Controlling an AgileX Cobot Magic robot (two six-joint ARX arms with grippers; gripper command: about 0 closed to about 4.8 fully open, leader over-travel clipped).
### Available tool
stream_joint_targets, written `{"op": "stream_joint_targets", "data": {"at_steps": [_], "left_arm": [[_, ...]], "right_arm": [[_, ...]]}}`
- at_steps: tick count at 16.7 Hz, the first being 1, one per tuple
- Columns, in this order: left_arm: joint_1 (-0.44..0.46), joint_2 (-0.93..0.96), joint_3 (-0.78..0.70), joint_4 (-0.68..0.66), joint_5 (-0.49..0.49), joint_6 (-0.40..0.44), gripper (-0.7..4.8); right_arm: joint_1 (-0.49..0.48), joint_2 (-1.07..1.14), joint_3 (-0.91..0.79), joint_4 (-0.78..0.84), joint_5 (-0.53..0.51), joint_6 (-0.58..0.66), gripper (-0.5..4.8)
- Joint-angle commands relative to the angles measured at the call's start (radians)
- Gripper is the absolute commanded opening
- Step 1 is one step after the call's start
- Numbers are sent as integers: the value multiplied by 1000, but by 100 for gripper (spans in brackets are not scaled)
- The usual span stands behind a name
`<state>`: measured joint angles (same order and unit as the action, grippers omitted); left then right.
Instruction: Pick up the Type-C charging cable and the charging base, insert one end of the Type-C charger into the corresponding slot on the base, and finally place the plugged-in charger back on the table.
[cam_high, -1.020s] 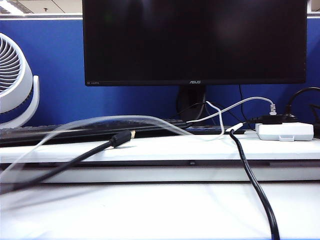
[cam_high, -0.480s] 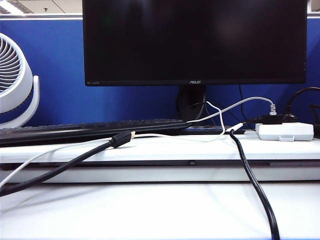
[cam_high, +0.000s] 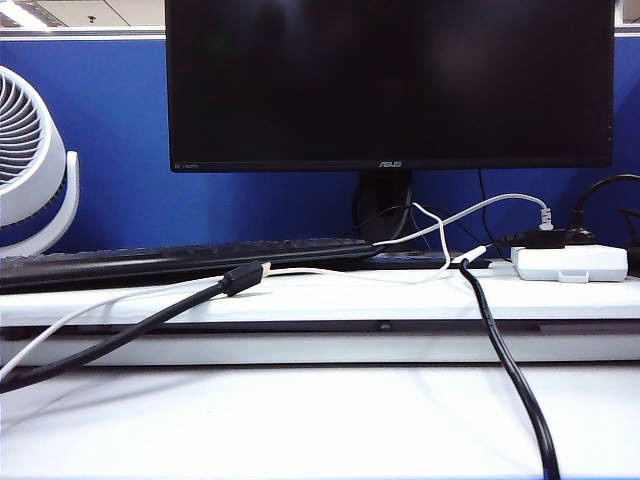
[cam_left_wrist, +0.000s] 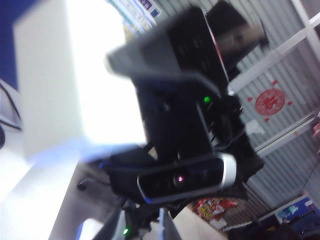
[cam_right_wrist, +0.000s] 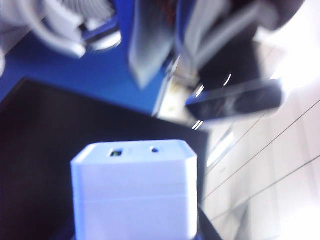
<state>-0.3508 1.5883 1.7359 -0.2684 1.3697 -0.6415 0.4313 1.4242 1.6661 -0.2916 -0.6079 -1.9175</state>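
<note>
The thin white Type-C charging cable (cam_high: 120, 302) runs along the raised shelf (cam_high: 400, 300) of the table (cam_high: 320, 420) and leaves the exterior view at the lower left. Neither gripper shows in that view. My left gripper (cam_left_wrist: 145, 227) is blurred, its dark fingers (cam_left_wrist: 119, 226) close together with a pale bit between them. Facing it are the right arm and a bright white block, the charging base (cam_left_wrist: 65, 85). My right gripper (cam_right_wrist: 135, 235) is shut on the charging base (cam_right_wrist: 135, 190), whose face with two small slots points away from the wrist.
On the shelf lie a black cable with a gold-tipped plug (cam_high: 245, 277), a keyboard (cam_high: 180, 260) and a larger white box (cam_high: 568, 263). A thick black cable (cam_high: 510, 370) crosses the table at the right. A monitor (cam_high: 390, 80) and a fan (cam_high: 30, 160) stand behind.
One second ago the white cable was a blurred raised arc over the shelf. It has dropped and now lies low and still along the shelf.
</note>
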Motion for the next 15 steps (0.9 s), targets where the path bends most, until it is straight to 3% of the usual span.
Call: {"op": "stream_joint_targets", "data": {"at_steps": [1,3,5,7,8,10,12,15], "left_arm": [[1,-3,0,-238,20,236,102],[1,-4,0,-438,-37,418,102],[1,-4,0,-705,-276,647,102],[0,-4,0,-901,-546,796,102],[0,-4,0,-964,-655,825,102],[0,-4,0,-1011,-783,824,102],[0,-4,0,-1012,-840,811,102],[0,-4,0,-1009,-850,809,102]], "right_arm": [[-3,-4,7,11,20,11,53],[-18,-4,7,10,30,17,53],[-18,-4,7,0,31,40,53],[-19,-4,7,-3,30,40,53],[-19,-4,7,-3,30,40,53],[-19,-4,7,-3,30,40,53],[-19,-4,7,-3,30,40,53],[-19,-4,7,-3,31,44,53]]}}
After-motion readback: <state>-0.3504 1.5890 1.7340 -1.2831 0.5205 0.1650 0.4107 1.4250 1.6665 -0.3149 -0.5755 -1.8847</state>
